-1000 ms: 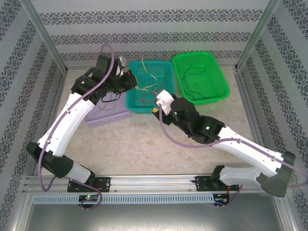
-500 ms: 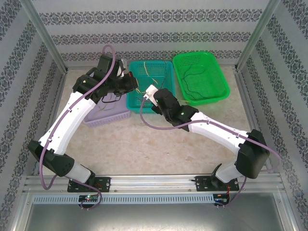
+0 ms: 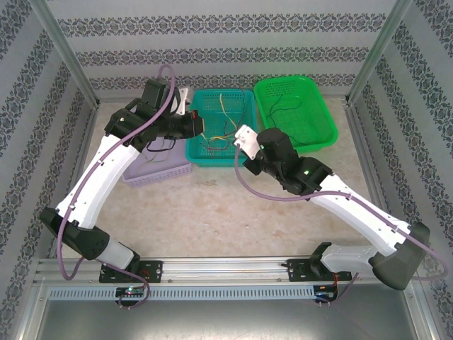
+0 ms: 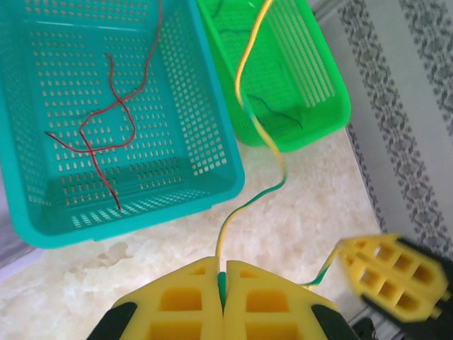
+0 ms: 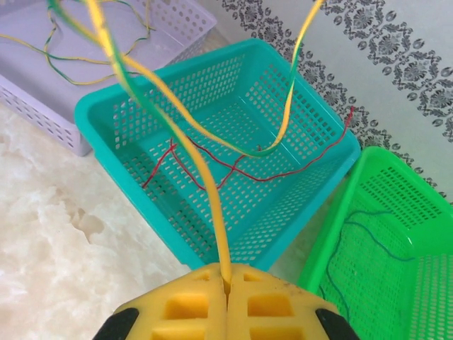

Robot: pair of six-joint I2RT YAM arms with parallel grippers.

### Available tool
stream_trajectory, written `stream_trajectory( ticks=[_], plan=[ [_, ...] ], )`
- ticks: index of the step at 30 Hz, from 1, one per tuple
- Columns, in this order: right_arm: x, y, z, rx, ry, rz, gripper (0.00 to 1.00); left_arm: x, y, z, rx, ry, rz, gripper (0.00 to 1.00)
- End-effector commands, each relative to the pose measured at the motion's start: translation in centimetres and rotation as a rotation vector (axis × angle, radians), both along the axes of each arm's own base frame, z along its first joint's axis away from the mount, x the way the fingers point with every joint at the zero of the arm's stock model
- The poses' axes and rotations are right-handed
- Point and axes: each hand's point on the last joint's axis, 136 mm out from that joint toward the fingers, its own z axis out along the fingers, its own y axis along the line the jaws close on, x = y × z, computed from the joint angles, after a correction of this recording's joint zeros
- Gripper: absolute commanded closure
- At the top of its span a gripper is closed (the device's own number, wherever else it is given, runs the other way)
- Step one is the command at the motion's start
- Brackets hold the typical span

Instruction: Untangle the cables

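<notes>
3 baskets: lavender (image 3: 159, 172), teal (image 3: 212, 159), green (image 3: 283, 88); 2 arms (image 3: 95, 180) (image 3: 354, 209); cables (image 5: 214, 212) several, strands overlap, exact count unclear

Near tabletop (image 3: 205, 212) lies open; baskets (image 3: 212, 161) and strung cables (image 5: 206, 185) block beyond.

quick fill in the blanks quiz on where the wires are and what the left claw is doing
1. The red wire lies in the ___ basket.
2. The left claw is ___ on a yellow-and-green wire.
3. The dark wire lies in the ___ basket.

Missing words: teal; shut; green
</notes>
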Motion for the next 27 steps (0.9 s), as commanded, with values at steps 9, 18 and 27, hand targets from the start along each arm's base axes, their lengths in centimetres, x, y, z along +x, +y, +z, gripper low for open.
stream_trajectory(
  ticks=[9,18,27],
  plan=[
    [3.6,-2.5,1.9,-0.148,-0.060,0.016,1.00,-6.5,-4.8,-2.1,0.040,-0.031,-0.406,1.00],
    [5.8,-3.1,2.2,-0.254,-0.144,0.119,1.00,-11.6,-7.6,-3.4,0.076,0.011,-0.600,1.00],
    [6.7,-5.0,3.8,-0.251,-0.206,0.166,1.00,-13.7,-8.4,-4.6,0.124,0.054,-0.689,1.00]
  ],
)
